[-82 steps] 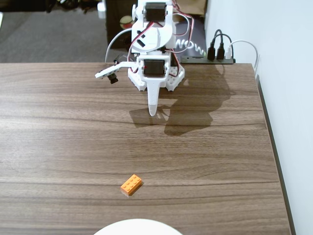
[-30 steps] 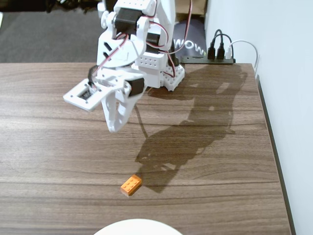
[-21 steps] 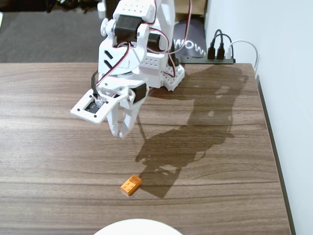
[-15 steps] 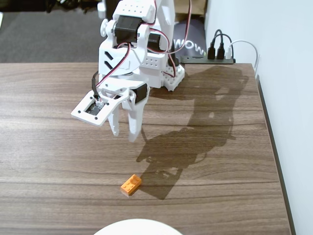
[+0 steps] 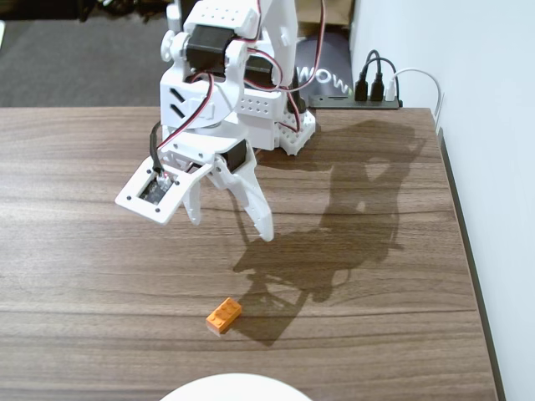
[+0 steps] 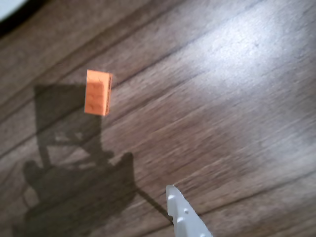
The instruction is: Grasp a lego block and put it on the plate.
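Observation:
The orange lego block point(image 5: 224, 315) lies flat on the wooden table, near its front edge. The white plate point(image 5: 235, 388) shows only as a rim at the bottom edge of the fixed view, just in front of the block. My gripper point(image 5: 229, 222) hangs above the table behind the block, open and empty. In the wrist view the block point(image 6: 98, 92) lies at upper left, a corner of the plate point(image 6: 7, 7) shows at the top left, and one white fingertip point(image 6: 175, 196) enters from the bottom, well apart from the block.
The arm's base point(image 5: 251, 109) stands at the back of the table. A black power strip with plugged cables point(image 5: 368, 96) sits at the back right by the wall. The table's right edge point(image 5: 468, 251) runs along the wall.

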